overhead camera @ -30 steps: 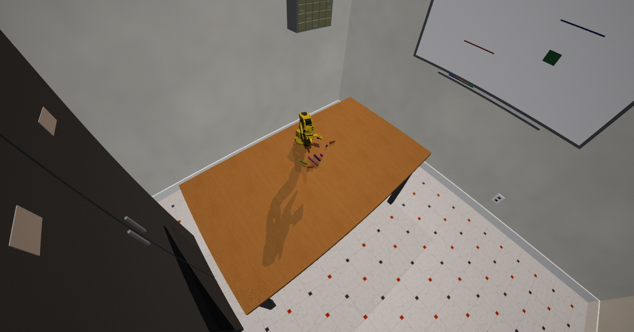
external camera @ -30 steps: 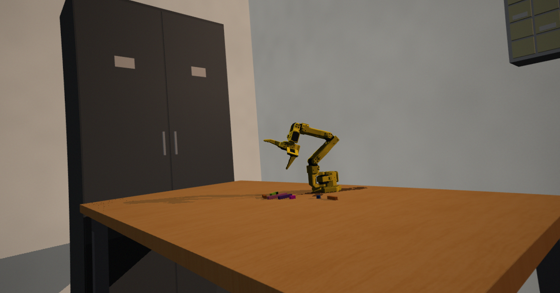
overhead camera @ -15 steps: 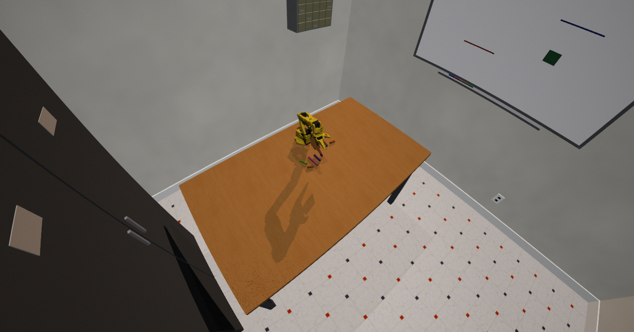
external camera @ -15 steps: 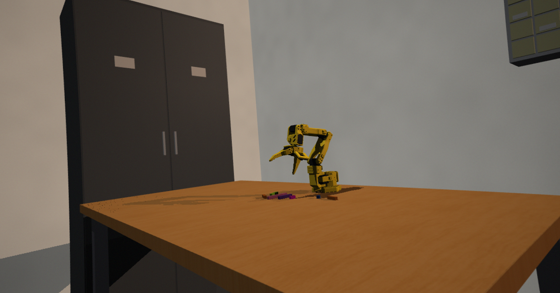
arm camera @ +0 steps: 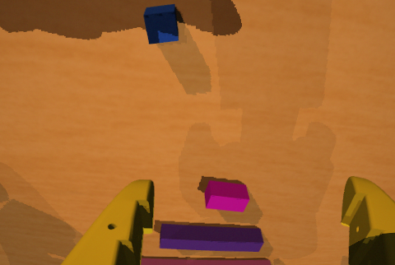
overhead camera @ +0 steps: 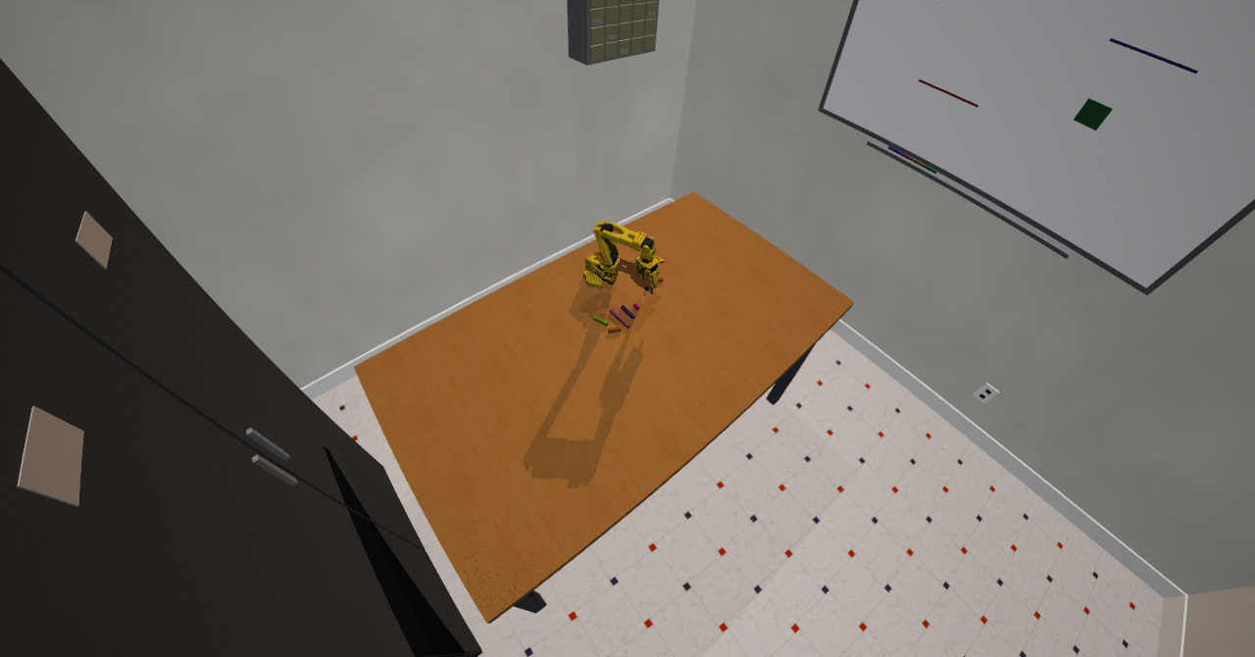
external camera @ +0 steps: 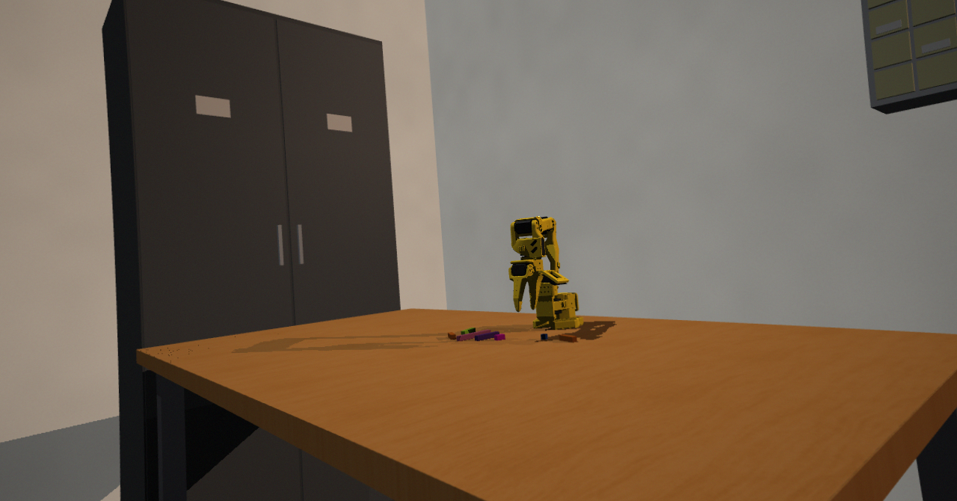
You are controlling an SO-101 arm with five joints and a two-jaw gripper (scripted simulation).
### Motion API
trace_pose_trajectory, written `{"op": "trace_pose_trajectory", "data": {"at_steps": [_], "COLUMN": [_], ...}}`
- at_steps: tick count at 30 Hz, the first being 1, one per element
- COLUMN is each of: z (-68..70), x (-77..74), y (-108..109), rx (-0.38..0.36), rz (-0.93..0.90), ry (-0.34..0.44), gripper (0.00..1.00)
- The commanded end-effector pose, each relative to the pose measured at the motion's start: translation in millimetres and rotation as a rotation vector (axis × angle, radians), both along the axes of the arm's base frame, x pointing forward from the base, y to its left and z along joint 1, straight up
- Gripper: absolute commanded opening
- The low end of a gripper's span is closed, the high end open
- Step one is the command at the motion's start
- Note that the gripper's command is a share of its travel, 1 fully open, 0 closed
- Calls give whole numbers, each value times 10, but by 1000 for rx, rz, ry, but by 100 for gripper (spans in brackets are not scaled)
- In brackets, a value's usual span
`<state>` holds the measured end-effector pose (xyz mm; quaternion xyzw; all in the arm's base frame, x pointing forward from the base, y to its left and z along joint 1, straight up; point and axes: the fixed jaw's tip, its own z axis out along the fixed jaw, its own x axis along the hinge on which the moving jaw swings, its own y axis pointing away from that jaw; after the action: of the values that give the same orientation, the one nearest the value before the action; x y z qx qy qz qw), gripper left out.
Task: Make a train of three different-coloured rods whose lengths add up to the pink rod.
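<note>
My gripper [overhead camera: 654,286] [external camera: 525,308] [arm camera: 248,182] is open and empty, pointing down above the table. In the wrist view the magenta rod [overhead camera: 635,306] [external camera: 499,337] [arm camera: 227,202] and purple rod [overhead camera: 627,312] [external camera: 486,336] [arm camera: 211,240] lie below, between the finger outlines. The pink rod [overhead camera: 619,319] [external camera: 468,337] [arm camera: 206,262] is beside the purple one, cut off by the wrist view's lower edge. The blue rod [overhead camera: 647,287] [external camera: 543,337] [arm camera: 161,24] lies apart. A lime rod [overhead camera: 600,320] and one orange rod [overhead camera: 614,329] [external camera: 451,334] lie past the pink rod. Another orange rod [overhead camera: 660,279] [external camera: 567,338] lies near the blue one.
The wooden table [overhead camera: 719,328] [external camera: 669,391] carries the arm's base near its back edge. The arm casts long shadows over the table. A dark cabinet [external camera: 200,176] and a whiteboard [overhead camera: 1035,29] stand away from the rods.
</note>
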<state>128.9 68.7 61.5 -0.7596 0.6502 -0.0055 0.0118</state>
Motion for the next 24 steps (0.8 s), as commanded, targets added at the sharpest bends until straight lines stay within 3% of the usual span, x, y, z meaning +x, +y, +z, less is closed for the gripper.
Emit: {"op": "trace_pose_trajectory", "data": {"at_steps": [1,24], "z": [69,45], "x": [26,-16], "y": [198,262], "rx": [35,28], "rz": [69,103], "ry": [-53,-39], "gripper": [22,19]}}
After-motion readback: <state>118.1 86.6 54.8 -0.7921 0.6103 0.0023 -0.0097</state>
